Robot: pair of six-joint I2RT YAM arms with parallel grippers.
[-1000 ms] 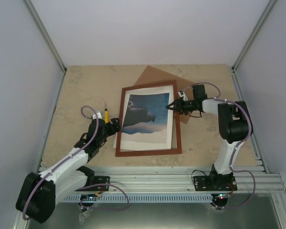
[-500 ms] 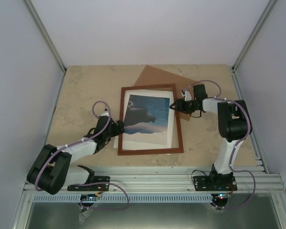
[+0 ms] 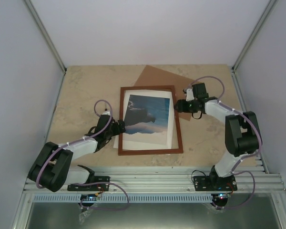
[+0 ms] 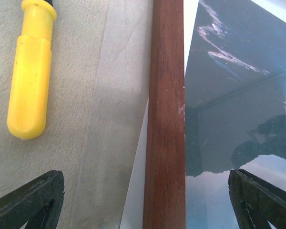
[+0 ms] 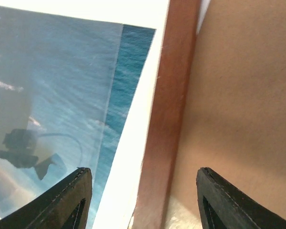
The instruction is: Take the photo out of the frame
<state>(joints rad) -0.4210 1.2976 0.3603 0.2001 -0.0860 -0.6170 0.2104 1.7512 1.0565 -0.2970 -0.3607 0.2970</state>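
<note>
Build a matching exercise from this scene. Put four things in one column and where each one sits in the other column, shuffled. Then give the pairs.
Things
1. photo
2. backing board
3. yellow tool handle
4. right end effector

Places
A. on the table, beside the left rail of the frame
B. open, over the frame's right rail
C. inside the frame, with a white border around it
D. at the far side, partly under the frame's corner

Pairs: 1-C, 2-D, 3-A, 4-B
</note>
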